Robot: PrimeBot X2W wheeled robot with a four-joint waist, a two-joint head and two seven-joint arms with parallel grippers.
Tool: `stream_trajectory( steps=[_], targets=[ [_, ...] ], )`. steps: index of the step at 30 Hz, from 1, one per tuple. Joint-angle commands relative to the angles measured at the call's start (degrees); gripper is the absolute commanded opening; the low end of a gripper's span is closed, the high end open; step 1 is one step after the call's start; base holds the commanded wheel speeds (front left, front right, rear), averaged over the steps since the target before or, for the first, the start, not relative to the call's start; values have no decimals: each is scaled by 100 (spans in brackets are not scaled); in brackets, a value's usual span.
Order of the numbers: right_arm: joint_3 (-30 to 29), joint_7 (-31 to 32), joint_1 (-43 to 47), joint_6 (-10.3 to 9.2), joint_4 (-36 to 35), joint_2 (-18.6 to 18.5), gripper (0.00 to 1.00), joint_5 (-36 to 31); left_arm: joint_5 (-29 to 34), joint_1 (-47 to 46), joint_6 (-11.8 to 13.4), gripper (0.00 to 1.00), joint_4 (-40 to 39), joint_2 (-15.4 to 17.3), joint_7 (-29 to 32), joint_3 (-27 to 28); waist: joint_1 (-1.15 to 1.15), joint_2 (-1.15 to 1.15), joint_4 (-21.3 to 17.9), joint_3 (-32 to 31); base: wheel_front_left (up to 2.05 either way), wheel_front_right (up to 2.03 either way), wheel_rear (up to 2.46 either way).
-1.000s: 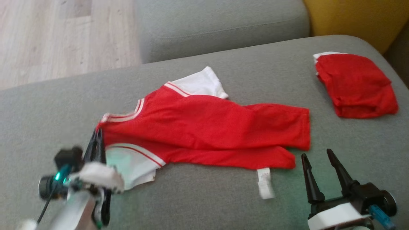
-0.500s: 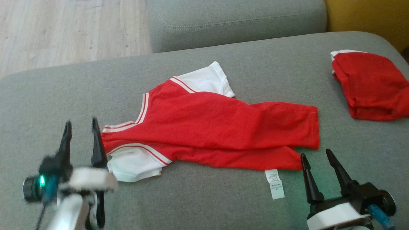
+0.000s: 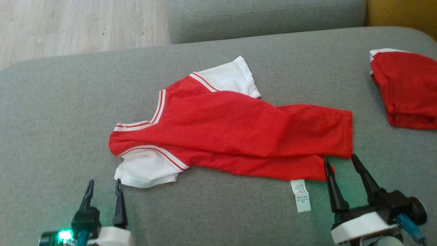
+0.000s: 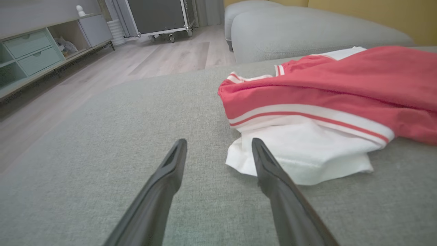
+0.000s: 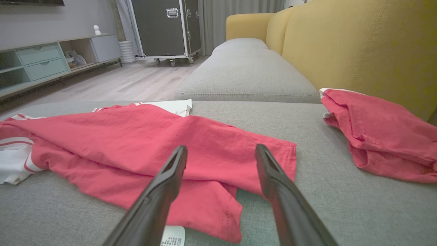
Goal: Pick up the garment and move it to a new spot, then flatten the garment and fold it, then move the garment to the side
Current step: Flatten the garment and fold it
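Head view gives me the red garment (image 3: pixel 239 130) spread across the middle of the frame on the grey sofa cushion (image 3: pixel 51 112). It runs lengthwise from left to right, with its body doubled over along the lower edge. One white sleeve (image 3: pixel 228 77) pokes out at upper centre and the other sleeve (image 3: pixel 146 169) at lower left, both trimmed with red and white stripes. A white care label (image 3: pixel 302 196) trails from the hem at lower right.

My left gripper (image 3: pixel 104 181) sits at the lower left, jaws wide with nothing between them, its tips just beside the lower sleeve. I can't tell whether one brushes the cloth. My right gripper (image 3: pixel 341 159) is at the lower right, likewise spread wide and empty, tips right at the garment's hem corner. In the right wrist view the hem lies between and beyond its fingers.

A second red garment (image 3: pixel 406 89), folded, lies at the right edge of the frame, well apart. Wood floor (image 3: pixel 68 27) shows at upper left.
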Motion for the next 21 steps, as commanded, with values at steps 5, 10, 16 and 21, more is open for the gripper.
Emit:
stream_trajectory(
  steps=[5,10,16,21],
  targets=[
    [155,-37,-308,-4,-179,-171,100,40,123,-734,-212,100,503,10,-53,107,0,0,-30,160,0,0,0],
    [239,-37,-387,-4,-158,-209,100,51,104,-1058,-324,100,1025,-71,-53,160,0,0,-114,257,0,0,0],
    [243,-37,-443,-4,-162,-274,100,53,69,-1284,-302,73,1681,-226,-53,258,0,0,-201,335,0,0,0],
    [199,-37,-403,-4,-162,-320,100,43,-24,-1362,-385,2,1933,-343,-53,331,0,0,-184,307,0,0,0]
  ],
)
